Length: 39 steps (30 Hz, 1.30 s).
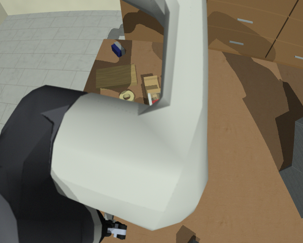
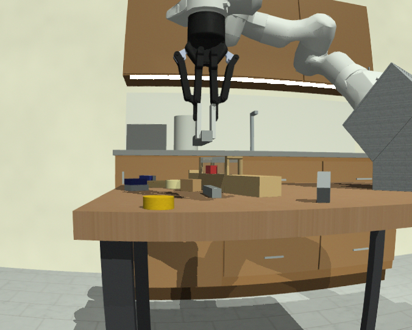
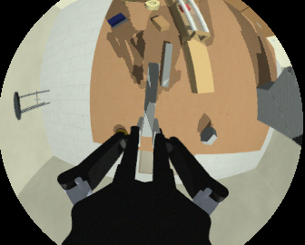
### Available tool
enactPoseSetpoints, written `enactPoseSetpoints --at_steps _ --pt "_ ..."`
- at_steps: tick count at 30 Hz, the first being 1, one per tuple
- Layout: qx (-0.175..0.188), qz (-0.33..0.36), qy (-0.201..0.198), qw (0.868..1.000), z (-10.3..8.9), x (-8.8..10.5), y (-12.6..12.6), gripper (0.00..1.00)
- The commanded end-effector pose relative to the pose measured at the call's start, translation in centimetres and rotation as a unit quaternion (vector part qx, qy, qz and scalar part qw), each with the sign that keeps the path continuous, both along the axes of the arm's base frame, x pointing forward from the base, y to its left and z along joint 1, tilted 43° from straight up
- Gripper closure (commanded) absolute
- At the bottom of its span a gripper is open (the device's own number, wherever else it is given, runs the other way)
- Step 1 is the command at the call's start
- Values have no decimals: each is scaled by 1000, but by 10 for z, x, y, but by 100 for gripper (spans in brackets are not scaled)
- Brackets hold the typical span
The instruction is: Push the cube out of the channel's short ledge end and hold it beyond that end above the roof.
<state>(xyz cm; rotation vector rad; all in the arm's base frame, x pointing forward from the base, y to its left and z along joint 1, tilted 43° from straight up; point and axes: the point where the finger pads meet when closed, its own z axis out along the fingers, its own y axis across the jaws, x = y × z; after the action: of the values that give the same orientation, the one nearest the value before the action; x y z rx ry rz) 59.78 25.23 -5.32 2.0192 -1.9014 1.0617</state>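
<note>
The red cube (image 2: pixel 211 168) sits inside the channel (image 2: pixel 220 165), a wooden frame with clear walls at the far side of the table. The cube also shows in the top view (image 1: pixel 155 101) and in the wrist view (image 3: pixel 182 6). My gripper (image 2: pixel 205 136) hangs high above the table, nearer the front than the channel. It is shut on a long grey stick (image 3: pixel 149 99), held level and pointing away from me. In the exterior view I see the stick end-on (image 2: pixel 202 136). A second grey stick (image 2: pixel 212 190) lies on the table below.
A long tan block (image 2: pixel 252 184) lies beside the channel. A yellow disc (image 2: pixel 158 201), blue blocks (image 2: pixel 139 182), a tan ring (image 1: pixel 127 95) and a wooden plank (image 1: pixel 116 75) lie to the left. A grey-white post (image 2: pixel 323 186) and a large grey box (image 2: pixel 384 130) stand right.
</note>
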Motion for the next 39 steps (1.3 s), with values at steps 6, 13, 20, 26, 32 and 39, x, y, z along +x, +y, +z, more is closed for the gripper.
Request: enactPoseSetpoints --at_steps 6,13,20,26,32,39 --pt "-3 -3 2 1000 1 -1 -2 100" --pt "-3 -3 2 1000 1 -1 -2 100" --pt "-3 -3 2 1000 1 -1 -2 100" --pt "-3 -3 2 1000 1 -1 -2 100" --pt "-7 11 10 1000 5 -15 -12 100" --pt "-38 78 59 994 17 -101 -80 100"
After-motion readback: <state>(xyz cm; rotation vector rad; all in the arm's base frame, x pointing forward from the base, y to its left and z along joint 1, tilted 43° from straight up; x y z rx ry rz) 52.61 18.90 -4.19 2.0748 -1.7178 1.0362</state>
